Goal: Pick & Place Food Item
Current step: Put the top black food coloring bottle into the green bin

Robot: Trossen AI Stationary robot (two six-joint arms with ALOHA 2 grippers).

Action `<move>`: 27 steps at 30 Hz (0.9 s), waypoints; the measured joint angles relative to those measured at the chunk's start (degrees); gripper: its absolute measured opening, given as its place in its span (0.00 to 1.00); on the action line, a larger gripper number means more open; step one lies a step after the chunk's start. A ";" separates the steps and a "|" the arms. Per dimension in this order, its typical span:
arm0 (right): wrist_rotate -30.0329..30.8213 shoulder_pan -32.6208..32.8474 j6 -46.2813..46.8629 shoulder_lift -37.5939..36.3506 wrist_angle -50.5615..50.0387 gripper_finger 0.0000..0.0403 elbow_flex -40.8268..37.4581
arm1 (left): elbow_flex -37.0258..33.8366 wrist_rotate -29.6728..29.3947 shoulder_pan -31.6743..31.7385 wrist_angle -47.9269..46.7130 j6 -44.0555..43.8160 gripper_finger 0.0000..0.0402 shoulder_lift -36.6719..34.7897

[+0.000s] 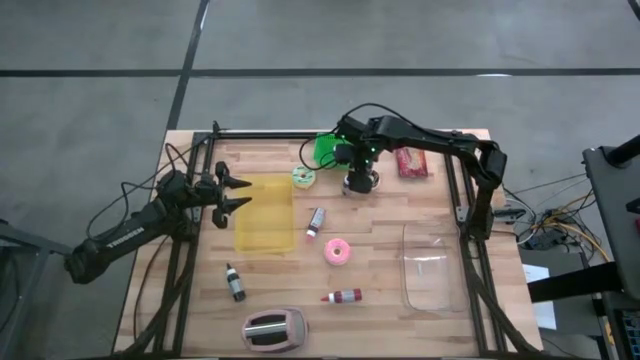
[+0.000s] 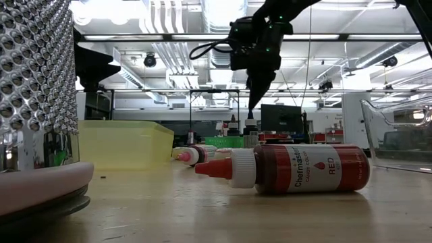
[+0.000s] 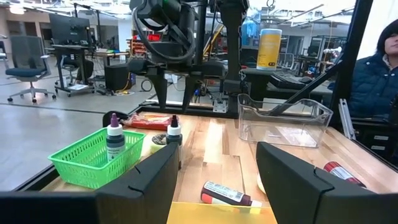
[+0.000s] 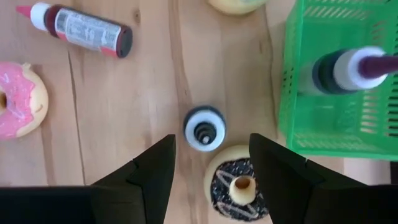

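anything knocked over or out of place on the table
Three small bottles lie on their sides: the red food colouring bottle near the front, a dark-capped one front left, another mid-table. No spill visible.

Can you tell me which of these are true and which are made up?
1. A bottle stands upright inside the green basket. True.
2. The right gripper is squeezing the pink donut. False: it is open and hangs above a small upright bottle; the donut lies apart on the wood.
3. The red-capped bottle near the table's front lies on its side. True.
4. The clear bin is full of food. False: nothing shows inside it.
5. The left gripper is open beside the yellow bin. True.
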 joint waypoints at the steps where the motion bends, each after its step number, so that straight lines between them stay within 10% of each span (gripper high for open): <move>1: -0.05 0.00 -0.06 0.00 0.34 0.49 -0.12 | 0.00 -0.02 0.00 0.00 0.00 0.55 0.00; 27: -2.99 0.11 -0.68 -0.02 6.10 0.49 -5.86 | 0.00 -0.85 0.00 0.03 -0.65 0.55 0.00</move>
